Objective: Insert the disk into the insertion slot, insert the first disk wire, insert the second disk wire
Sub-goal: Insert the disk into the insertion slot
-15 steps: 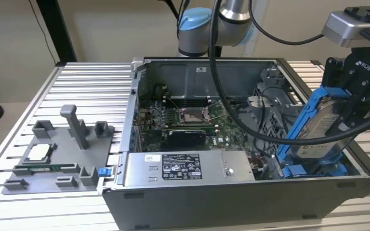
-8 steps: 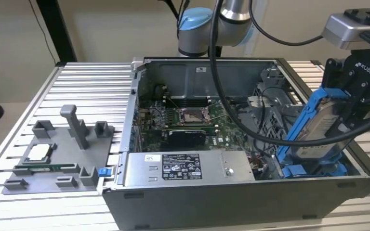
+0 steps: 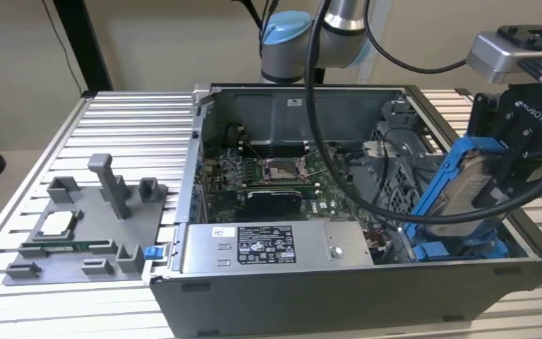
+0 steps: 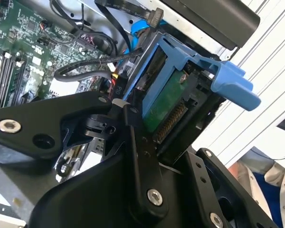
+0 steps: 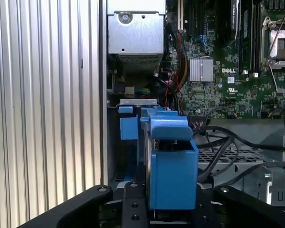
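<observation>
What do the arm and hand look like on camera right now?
The arm is a silver-grey tube with a light blue joint cap. Black cables hang from it. The hand is matte black with white lettering, its linkage bars pinned by silver screws; a grey box sits above.

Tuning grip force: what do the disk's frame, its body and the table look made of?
Disk frame: likely moulded plastic, bright blue, matte, rounded edges. Disk body: apparently bare metal, silver-grey, dull sheen; a green circuit board on one face in the second wrist view. Table: probably aluminium, silvery ribbed profiles with a soft shine.
</observation>
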`<action>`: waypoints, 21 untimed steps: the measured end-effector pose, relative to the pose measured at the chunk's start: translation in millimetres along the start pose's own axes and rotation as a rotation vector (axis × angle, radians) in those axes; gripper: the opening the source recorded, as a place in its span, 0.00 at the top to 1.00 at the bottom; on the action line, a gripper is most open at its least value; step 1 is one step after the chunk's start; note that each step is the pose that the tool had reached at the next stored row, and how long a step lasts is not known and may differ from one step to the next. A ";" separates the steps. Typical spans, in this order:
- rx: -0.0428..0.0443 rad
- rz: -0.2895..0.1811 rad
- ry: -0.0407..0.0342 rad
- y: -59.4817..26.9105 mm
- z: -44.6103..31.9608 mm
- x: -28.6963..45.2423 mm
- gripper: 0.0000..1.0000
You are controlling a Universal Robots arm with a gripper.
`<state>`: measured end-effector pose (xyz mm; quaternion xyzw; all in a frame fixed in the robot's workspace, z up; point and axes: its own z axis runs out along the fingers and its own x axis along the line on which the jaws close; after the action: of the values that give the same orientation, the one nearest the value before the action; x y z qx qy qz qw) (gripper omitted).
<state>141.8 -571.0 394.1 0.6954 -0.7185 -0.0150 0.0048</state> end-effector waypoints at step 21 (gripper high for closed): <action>0.0001 0.006 -0.0008 0.0 12.5 0.5 0.00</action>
<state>141.4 -571.3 381.6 0.6933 -0.7205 -0.0153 0.0046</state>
